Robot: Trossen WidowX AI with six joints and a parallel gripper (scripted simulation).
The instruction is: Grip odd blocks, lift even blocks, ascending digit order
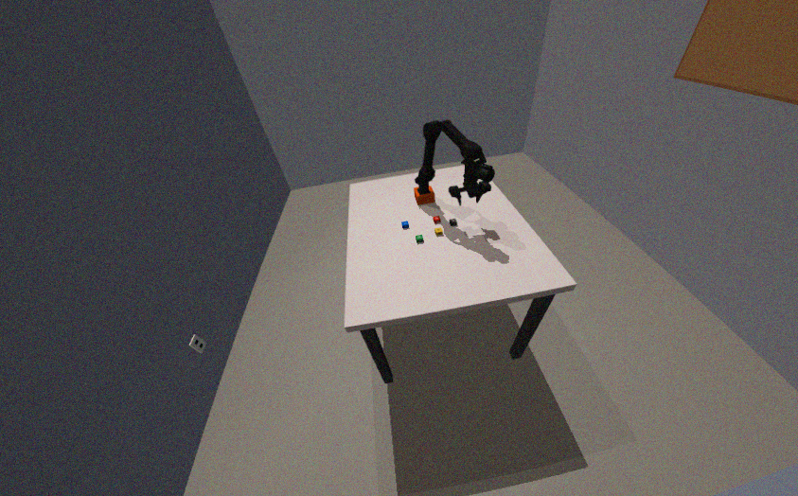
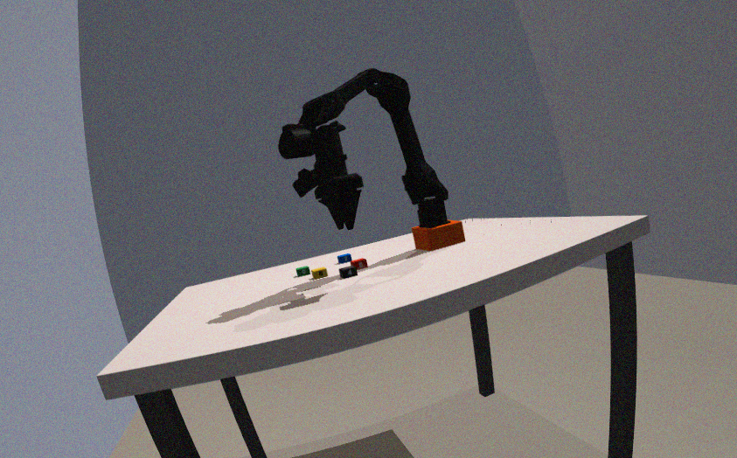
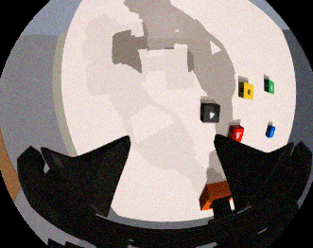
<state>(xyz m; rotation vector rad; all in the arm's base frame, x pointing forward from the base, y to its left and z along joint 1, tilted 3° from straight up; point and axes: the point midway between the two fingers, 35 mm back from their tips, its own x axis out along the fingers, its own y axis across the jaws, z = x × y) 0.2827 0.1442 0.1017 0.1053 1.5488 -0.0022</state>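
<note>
My gripper (image 1: 469,202) (image 2: 345,228) (image 3: 174,139) is open and empty, high above the table. The black block (image 1: 452,221) (image 2: 348,272) (image 3: 210,113) shows a white digit that looks like 4. The red block (image 1: 436,219) (image 2: 358,263) (image 3: 236,132) lies near it, towards the arm's base. The yellow block (image 1: 438,232) (image 2: 319,274) (image 3: 247,90) and the green block (image 1: 419,239) (image 2: 302,271) (image 3: 269,86) lie farther from the base. The blue block (image 1: 404,224) (image 2: 344,259) (image 3: 270,132) lies apart. The other digits are too small to read surely.
The arm stands on an orange base (image 1: 424,196) (image 2: 439,236) (image 3: 216,195) at the back of the white table (image 1: 401,283) (image 2: 502,261) (image 3: 176,208). The arm's shadow falls across the table beside the black and yellow blocks.
</note>
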